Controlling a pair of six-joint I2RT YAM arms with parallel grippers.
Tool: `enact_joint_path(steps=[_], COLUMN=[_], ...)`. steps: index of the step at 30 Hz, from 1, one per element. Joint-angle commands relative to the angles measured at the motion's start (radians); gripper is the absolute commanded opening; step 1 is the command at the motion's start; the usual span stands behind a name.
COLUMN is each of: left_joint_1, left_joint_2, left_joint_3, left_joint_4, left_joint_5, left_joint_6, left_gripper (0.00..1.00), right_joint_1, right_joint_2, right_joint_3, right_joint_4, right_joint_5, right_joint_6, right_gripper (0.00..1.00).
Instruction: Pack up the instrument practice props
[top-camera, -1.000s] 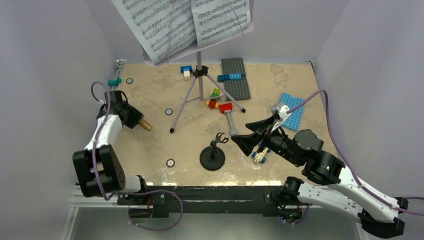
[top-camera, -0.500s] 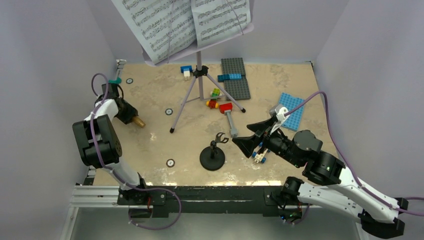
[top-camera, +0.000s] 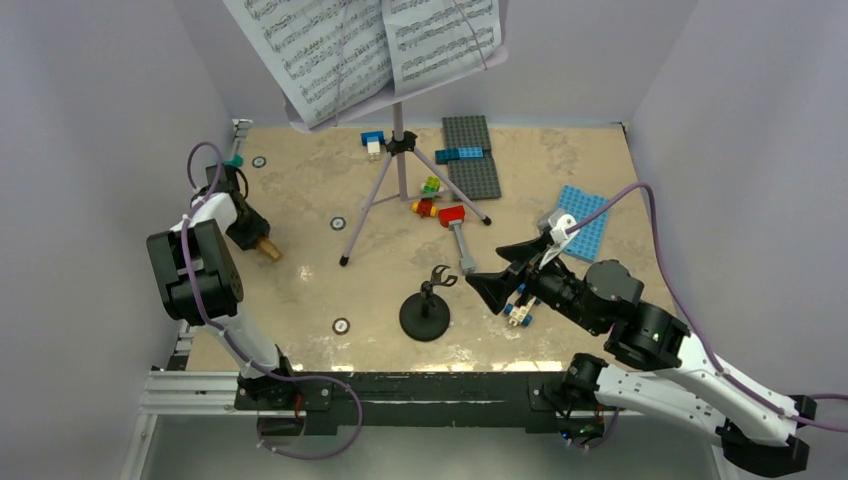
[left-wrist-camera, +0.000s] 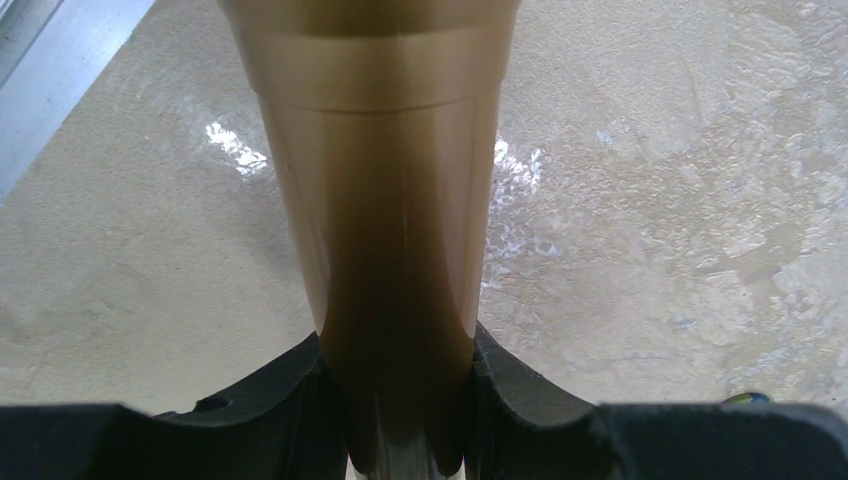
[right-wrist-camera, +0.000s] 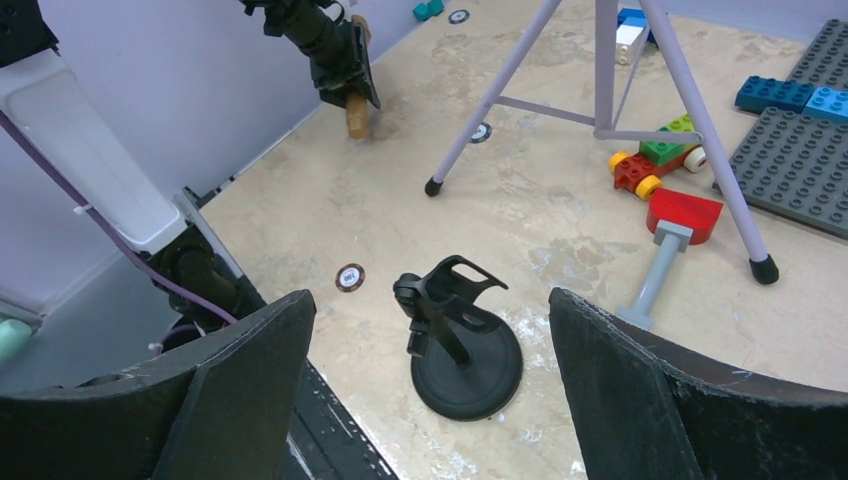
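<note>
My left gripper (top-camera: 250, 232) is shut on the gold-brown microphone (top-camera: 265, 248) near the table's left edge. In the left wrist view the microphone body (left-wrist-camera: 390, 200) is pinched between both black fingers (left-wrist-camera: 270, 400) just above the tabletop. The small black round-based mic stand (top-camera: 425, 313) stands front centre with nothing in its clip. My right gripper (top-camera: 503, 272) hovers open just right of it, and the mic stand (right-wrist-camera: 465, 350) sits between and beyond its fingers. The lilac music stand (top-camera: 400, 165) stands at the back, holding white sheet-music pages (top-camera: 340, 50).
A red-headed grey toy hammer (top-camera: 458, 232) lies beside a tripod leg (right-wrist-camera: 700, 130). Coloured bricks (top-camera: 428, 197), a dark grey baseplate (top-camera: 472, 155) and a blue baseplate (top-camera: 583, 222) lie at back right. A small brick piece (top-camera: 520, 312) sits under my right arm. Walls enclose three sides.
My left arm has moved down and toward the left wall, drawing the held microphone leftward. The right gripper has barely shifted.
</note>
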Motion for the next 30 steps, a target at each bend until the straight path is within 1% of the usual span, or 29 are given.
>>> enact_joint_path(steps=[1,8,15,24,30], left_joint_1=[0.008,0.008,0.008,0.008,0.008], left_joint_2=[-0.003,0.006,0.014,0.007,-0.07], left_joint_3=[-0.009,0.003,0.016,0.012,0.008], left_joint_4=[0.009,-0.006,-0.022,-0.022,-0.019], left_joint_5=[-0.039,-0.038,-0.029,-0.022,0.021], left_joint_6=[0.047,0.056,0.055,0.055,0.044], left_gripper=[0.4,0.43,0.51,0.52,0.53], right_joint_1=[-0.003,-0.004,-0.003,-0.003,-0.004], right_joint_2=[0.005,-0.024,-0.054,-0.065,-0.055], right_joint_3=[0.022,0.023,0.022,0.012,0.016], right_joint_4=[0.023,-0.003,-0.026,-0.034,-0.035], right_joint_5=[0.024,0.069,0.1,0.108,0.095], right_joint_6=[-0.026,-0.053,-0.068,-0.067,-0.064], right_gripper=[0.92,0.92,0.92,0.92,0.92])
